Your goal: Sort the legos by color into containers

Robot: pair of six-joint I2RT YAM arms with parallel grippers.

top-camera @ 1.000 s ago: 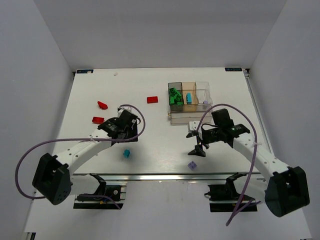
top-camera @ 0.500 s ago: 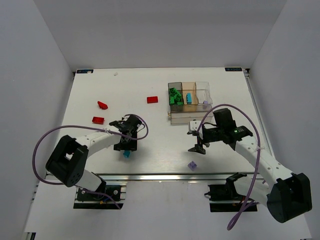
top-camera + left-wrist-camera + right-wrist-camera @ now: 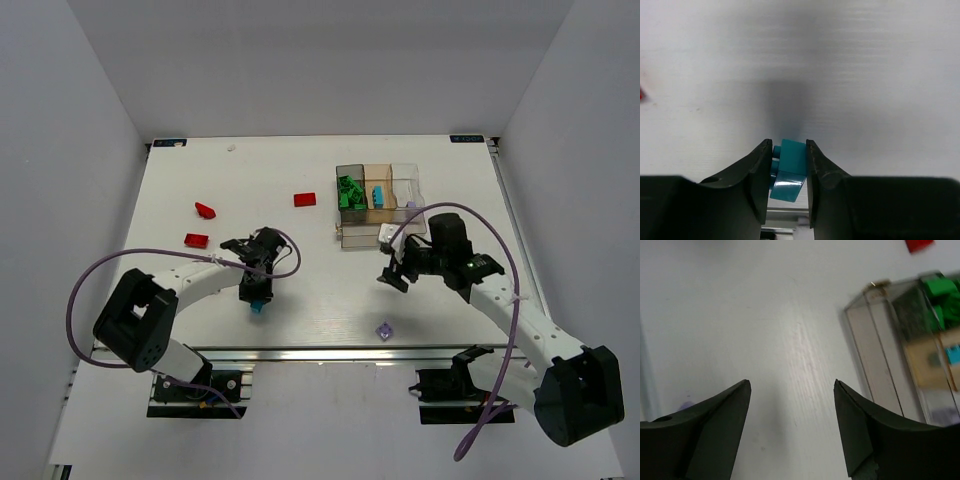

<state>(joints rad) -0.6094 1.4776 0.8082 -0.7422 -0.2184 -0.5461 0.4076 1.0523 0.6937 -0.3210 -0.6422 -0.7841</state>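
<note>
My left gripper [image 3: 258, 296] is shut on a cyan-blue lego [image 3: 789, 167], its jaws pressing both sides; the lego shows near the table's front in the top view [image 3: 257, 306]. My right gripper [image 3: 392, 272] is open and empty just in front of the container tray. In the tray, green legos [image 3: 349, 192] lie in the dark compartment and a cyan lego [image 3: 379, 193] in the tan one. Red legos lie at the table's middle back [image 3: 305, 199] and left [image 3: 205, 210], [image 3: 196, 240]. The right wrist view shows the tray [image 3: 875, 355] and green legos [image 3: 942, 295].
A small purple piece [image 3: 384, 330] lies near the front edge, below my right gripper. Another purple piece [image 3: 408, 206] is in the clear compartment. The metal rail runs along the table's near edge [image 3: 330, 352].
My left gripper moved toward the front onto the cyan lego and shut on it. My right gripper moved back and up toward the tray, away from the purple piece.
</note>
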